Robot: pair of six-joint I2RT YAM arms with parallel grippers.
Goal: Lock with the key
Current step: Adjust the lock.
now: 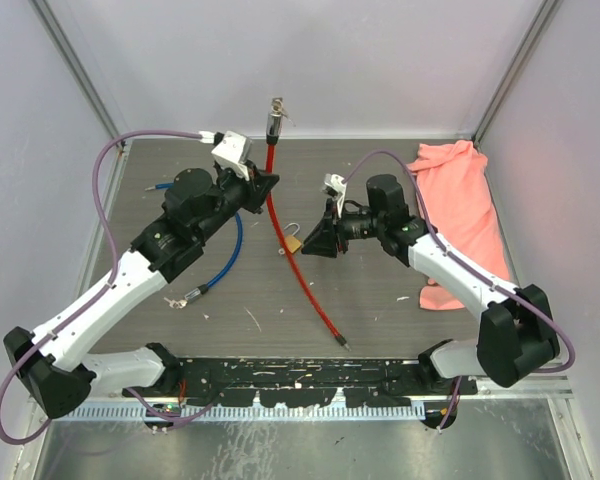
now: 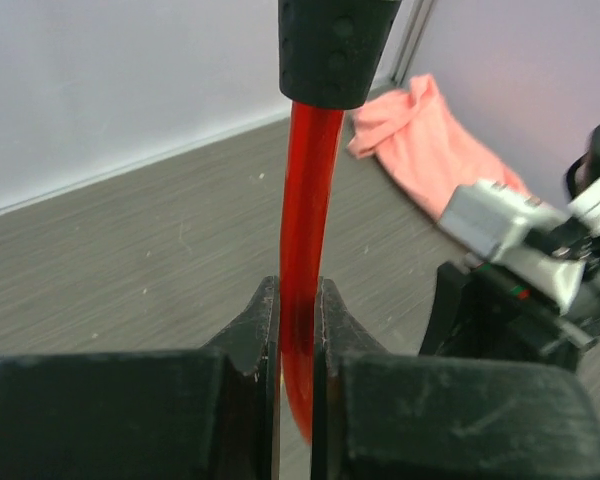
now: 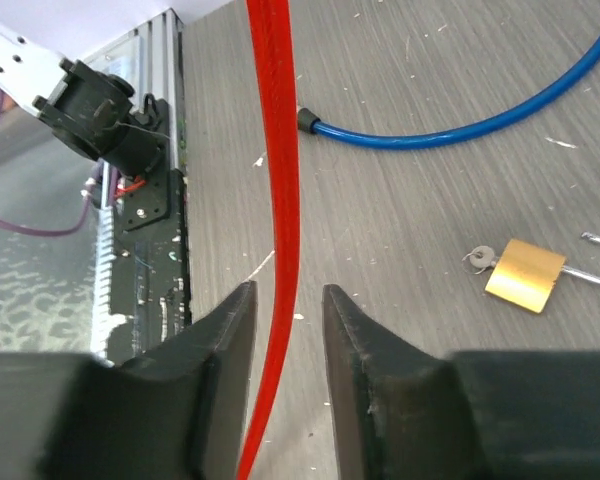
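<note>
A red cable [image 1: 280,225] runs from a black lock head [image 1: 274,126] at the back down to the table's front. A small metal key [image 1: 278,104] sticks out of that head. My left gripper [image 1: 264,186] is shut on the red cable [image 2: 302,240] just below the lock head [image 2: 335,45]. My right gripper [image 1: 308,243] is lower along the cable. In the right wrist view its fingers [image 3: 230,330] stand slightly apart on either side of the red cable [image 3: 278,180], open, with a gap on both sides of it.
A brass padlock [image 3: 525,275] lies on the table right of the cable, also seen from above [image 1: 293,240]. A blue cable [image 1: 234,248] curves at the left. A pink cloth [image 1: 460,205] lies at the right. The black rail [image 1: 300,380] lines the front edge.
</note>
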